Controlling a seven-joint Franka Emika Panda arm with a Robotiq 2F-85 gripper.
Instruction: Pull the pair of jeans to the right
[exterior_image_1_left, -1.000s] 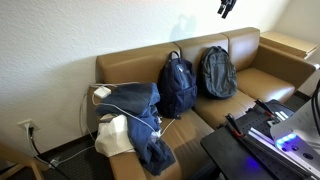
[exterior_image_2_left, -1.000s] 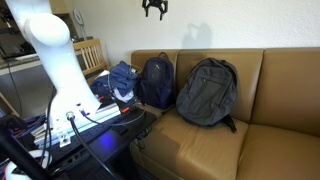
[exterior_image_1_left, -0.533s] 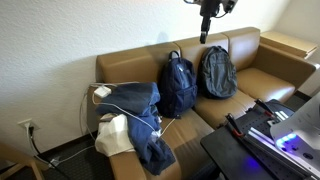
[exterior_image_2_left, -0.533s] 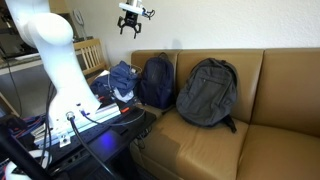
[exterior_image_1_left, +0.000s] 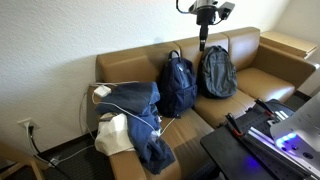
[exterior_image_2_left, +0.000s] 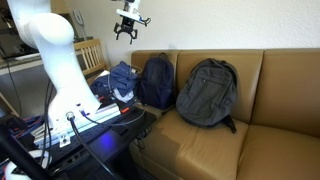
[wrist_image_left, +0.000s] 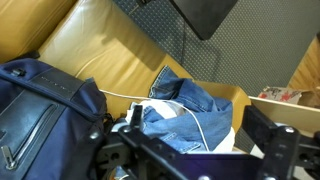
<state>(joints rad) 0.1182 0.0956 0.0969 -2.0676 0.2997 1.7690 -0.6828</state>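
Observation:
The pair of blue jeans (exterior_image_1_left: 140, 112) lies heaped on the sofa's end seat and armrest, with a white cable across it. It also shows in an exterior view (exterior_image_2_left: 120, 80) and in the wrist view (wrist_image_left: 185, 110). My gripper (exterior_image_1_left: 202, 38) hangs high in the air above the sofa back, over the backpacks, far from the jeans. It also shows near the top of an exterior view (exterior_image_2_left: 126, 30). In the wrist view the fingers (wrist_image_left: 190, 150) are spread apart and empty, framing the jeans below.
A dark blue backpack (exterior_image_1_left: 178, 85) and a grey backpack (exterior_image_1_left: 217, 72) lean on the tan sofa (exterior_image_1_left: 250, 80) beside the jeans. A white cloth (exterior_image_1_left: 114, 135) lies under the jeans. A black table with equipment (exterior_image_1_left: 250, 140) stands in front.
My gripper has moved across above the sofa toward the jeans' side and come down a little. The jeans and backpacks have not moved.

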